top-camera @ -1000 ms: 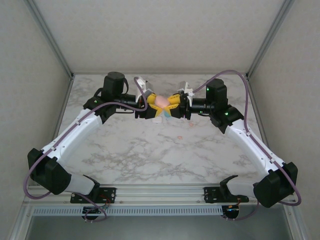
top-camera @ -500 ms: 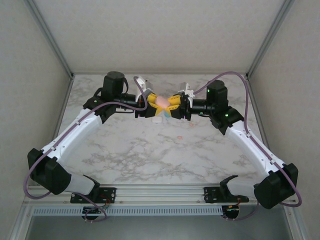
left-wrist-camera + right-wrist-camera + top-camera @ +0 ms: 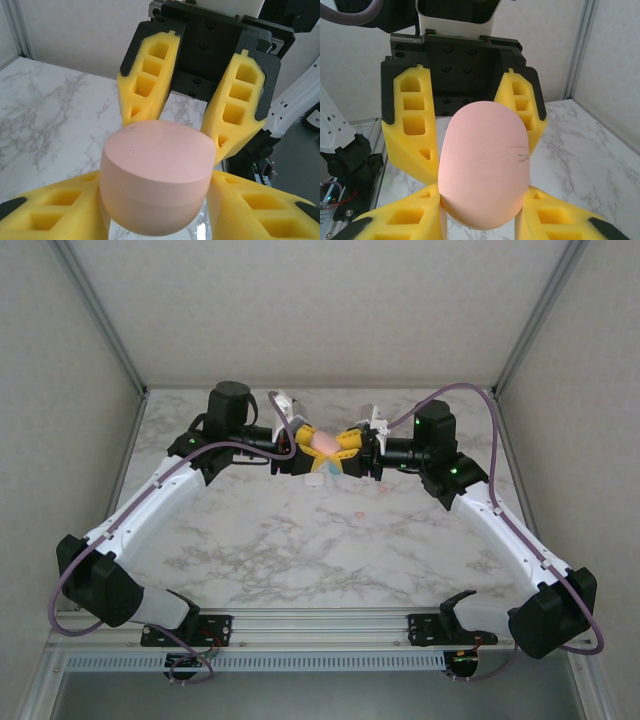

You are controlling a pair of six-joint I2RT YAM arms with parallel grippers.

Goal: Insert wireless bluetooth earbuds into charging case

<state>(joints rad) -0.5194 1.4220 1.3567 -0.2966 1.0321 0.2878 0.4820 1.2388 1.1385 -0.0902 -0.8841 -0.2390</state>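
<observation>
A pink pebble-like charging case [image 3: 322,442] hangs closed above the table's far middle, between my two grippers. My left gripper [image 3: 308,450] is part open around the pink case [image 3: 155,175], its yellow fingers [image 3: 60,205] on either side. My right gripper [image 3: 340,448] is shut on the same case [image 3: 482,160], with fingers [image 3: 405,217] tight against its lower sides. A tiny pinkish-orange earbud [image 3: 358,512] lies on the marble in front of the right gripper. A small whitish piece [image 3: 316,480] lies just below the grippers.
The marble table [image 3: 300,550] is walled by pale panels on the left, the back and the right. Metal posts [image 3: 110,330] stand at the back corners. Both arm bases sit on the rail [image 3: 320,625] at the near edge.
The two grippers and the pink case have stayed in place. A pale blue bit seen under them a second ago is still in sight.
</observation>
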